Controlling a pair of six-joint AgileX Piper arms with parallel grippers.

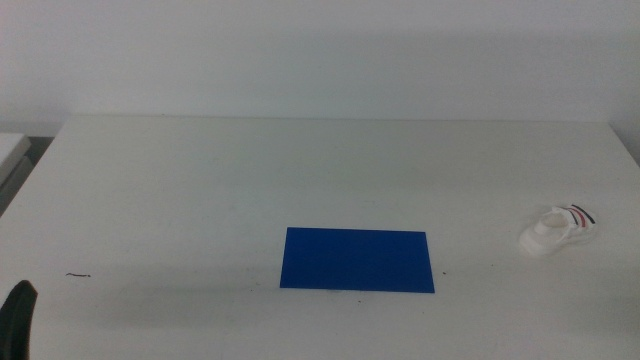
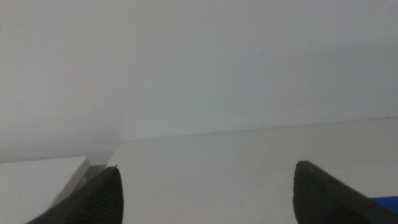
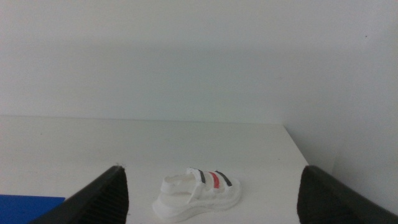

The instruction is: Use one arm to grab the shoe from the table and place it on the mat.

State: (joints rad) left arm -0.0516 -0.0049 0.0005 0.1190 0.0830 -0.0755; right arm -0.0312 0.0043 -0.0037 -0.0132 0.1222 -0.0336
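My left gripper point(image 2: 205, 193) waits raised at the near-left edge, jaws spread and empty. My right gripper point(image 3: 211, 193), likewise released, frames the shoe point(image 3: 198, 191), which apparently stands upright on the surface point(image 1: 200, 190), well right of the mat point(image 1: 357, 260); this nearer arm suits the grab.

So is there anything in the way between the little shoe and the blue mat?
Nothing visible is. In the middle view, only bare white table lies between the shoe and the mat. From the right wrist, the right gripper has its fingers wide open, with open table between them and the shoe.
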